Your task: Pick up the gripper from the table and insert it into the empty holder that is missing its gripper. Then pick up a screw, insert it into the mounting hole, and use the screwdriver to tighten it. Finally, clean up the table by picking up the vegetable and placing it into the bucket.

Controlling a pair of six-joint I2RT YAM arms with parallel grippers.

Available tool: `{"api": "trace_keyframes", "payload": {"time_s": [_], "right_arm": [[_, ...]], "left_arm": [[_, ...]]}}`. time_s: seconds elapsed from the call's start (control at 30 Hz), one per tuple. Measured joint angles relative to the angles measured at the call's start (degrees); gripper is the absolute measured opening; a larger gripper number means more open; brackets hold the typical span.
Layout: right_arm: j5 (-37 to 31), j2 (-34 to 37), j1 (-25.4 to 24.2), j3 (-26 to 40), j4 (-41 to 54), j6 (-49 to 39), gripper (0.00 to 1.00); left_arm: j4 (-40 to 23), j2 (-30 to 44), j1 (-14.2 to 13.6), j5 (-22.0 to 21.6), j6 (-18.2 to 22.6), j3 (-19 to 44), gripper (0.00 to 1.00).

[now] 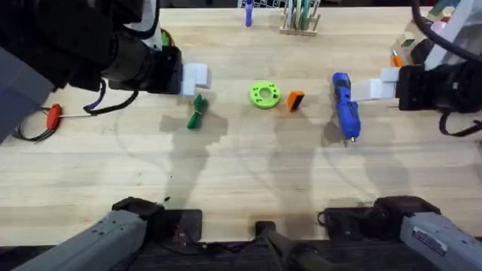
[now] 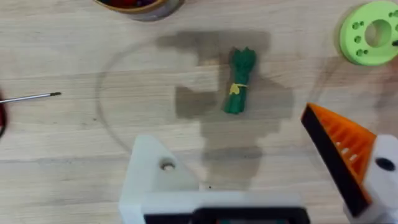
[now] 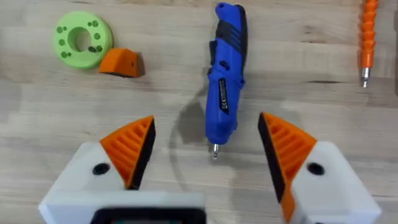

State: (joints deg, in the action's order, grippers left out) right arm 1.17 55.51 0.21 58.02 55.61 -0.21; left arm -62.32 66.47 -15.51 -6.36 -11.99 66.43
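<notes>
While both claws hang open and empty, the gripper [image 1: 295, 100] lies between green disc [image 1: 264, 95] and screwdriver [image 1: 346, 105]; light, rigid, probably best pinched across its flat sides.

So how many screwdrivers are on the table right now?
2. The blue screwdriver lies right of the orange gripper; a red-handled screwdriver lies at the table's left edge. Others may be hidden under the arms.

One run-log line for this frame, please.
stage: not started | gripper on table by green disc | left holder padless | right gripper open over screwdriver | vegetable on table
</notes>
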Motion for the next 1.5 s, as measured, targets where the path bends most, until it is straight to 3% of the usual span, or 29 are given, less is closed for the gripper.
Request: {"api": "trace_keyframes", "payload": {"time_s": [0.13, 0.3, 0.67, 0.87, 1.07, 1.5], "right_arm": [[0.00, 0.00, 0.00, 0.00, 0.00, 0.00, 0.994], [0.00, 0.00, 0.00, 0.00, 0.00, 0.00, 0.993], [0.00, 0.01, 0.00, 0.00, 0.00, 0.00, 0.992], [0.00, 0.01, 0.00, 0.00, 0.00, 0.00, 0.992], [0.00, 0.01, 0.00, 0.00, 0.02, 0.00, 0.992], [0.00, 0.01, 0.00, 0.02, 0.04, 0.00, 0.992]], "left_arm": [[3.42, -0.54, 0.00, -1.61, 0.00, -0.19, 0.985], [14.72, -6.14, 0.45, -2.96, 0.09, -4.79, 0.985], [48.78, -26.39, 5.40, -2.06, 0.12, -31.44, 0.985], [62.46, -38.37, 9.00, 4.43, 0.14, -44.34, 0.985], [70.66, -47.85, 11.28, 12.59, 0.13, -54.00, 0.986], [74.11, -62.65, 13.33, 37.13, 0.13, -64.81, 0.986]]}}
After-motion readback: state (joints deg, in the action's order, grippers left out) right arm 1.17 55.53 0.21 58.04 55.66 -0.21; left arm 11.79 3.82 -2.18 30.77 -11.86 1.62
